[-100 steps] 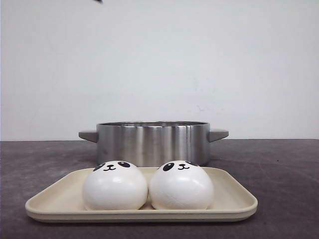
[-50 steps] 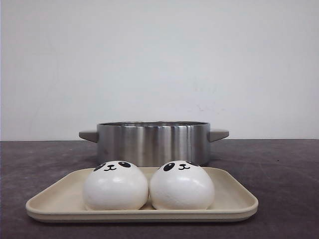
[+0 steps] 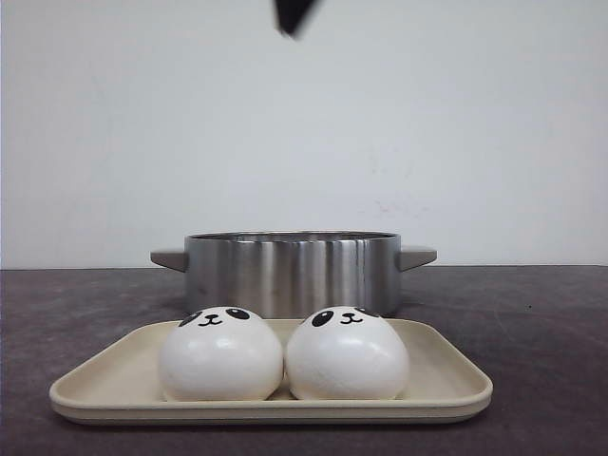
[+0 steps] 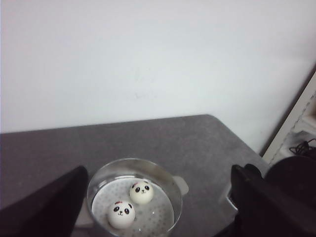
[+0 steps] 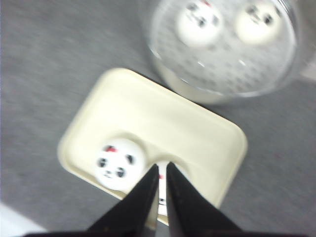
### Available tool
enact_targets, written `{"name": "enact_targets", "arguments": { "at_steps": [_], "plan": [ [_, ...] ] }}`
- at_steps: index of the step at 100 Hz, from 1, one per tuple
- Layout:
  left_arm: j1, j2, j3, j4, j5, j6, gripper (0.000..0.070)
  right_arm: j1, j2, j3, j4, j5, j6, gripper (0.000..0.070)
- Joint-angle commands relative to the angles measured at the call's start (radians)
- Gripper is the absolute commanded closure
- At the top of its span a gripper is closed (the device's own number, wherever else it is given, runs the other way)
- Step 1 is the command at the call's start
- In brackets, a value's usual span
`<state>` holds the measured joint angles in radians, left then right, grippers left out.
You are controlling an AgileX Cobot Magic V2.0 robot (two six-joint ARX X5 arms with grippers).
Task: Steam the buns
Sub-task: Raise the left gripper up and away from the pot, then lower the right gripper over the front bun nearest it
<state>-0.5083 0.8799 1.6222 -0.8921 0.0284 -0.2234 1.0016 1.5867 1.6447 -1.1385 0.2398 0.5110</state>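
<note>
A dark tip [image 3: 292, 14] has dropped into the top edge of the front view, absent half a second before; it belongs to the right arm. The right pincer [image 5: 162, 177], fingers drawn to a narrow slit and holding nothing, hangs high above the cream tray [image 5: 153, 123]. One bun [image 5: 120, 164] lies just beside its tips; a second bun [image 5: 159, 195] is mostly hidden beneath them. Beyond, blurred, two more buns [image 5: 200, 24] sit in the steel pot [image 5: 291, 54], just past the tray's far rim. The left pincer [image 4: 158, 212] is spread wide, fingers cut off, high above that pot. Bare grey tabletop [image 3: 541, 313] flanks the tray.
</note>
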Motion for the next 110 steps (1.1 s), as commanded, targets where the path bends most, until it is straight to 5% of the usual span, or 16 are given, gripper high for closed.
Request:
{"name": "enact_targets", "arguments": {
  "at_steps": [1,67,72,85,110],
  "plan": [
    [-0.005,0.007,0.023,0.004,-0.003,0.016,0.0144,0.012,0.016,0.002,0.001,0.004,0.013,0.0684],
    [-0.005,0.002,0.023,-0.043,-0.002,0.025,0.0144,-0.062,0.014,-0.298,0.185,-0.108,0.04,0.0677],
    [-0.005,0.002,0.023,-0.043,-0.002,0.025,0.0144,-0.062,0.014,-0.298,0.182,-0.109,0.041,0.0612],
    [-0.005,0.002,0.023,-0.043,-0.002,0.025,0.0144,-0.062,0.014,-0.298,0.167,-0.108,0.042,0.0306],
    [-0.005,0.002,0.023,-0.044,-0.002,0.025,0.0144,-0.077,0.014,-0.369,0.201,-0.11,0.042,0.0291]
  ]
}}
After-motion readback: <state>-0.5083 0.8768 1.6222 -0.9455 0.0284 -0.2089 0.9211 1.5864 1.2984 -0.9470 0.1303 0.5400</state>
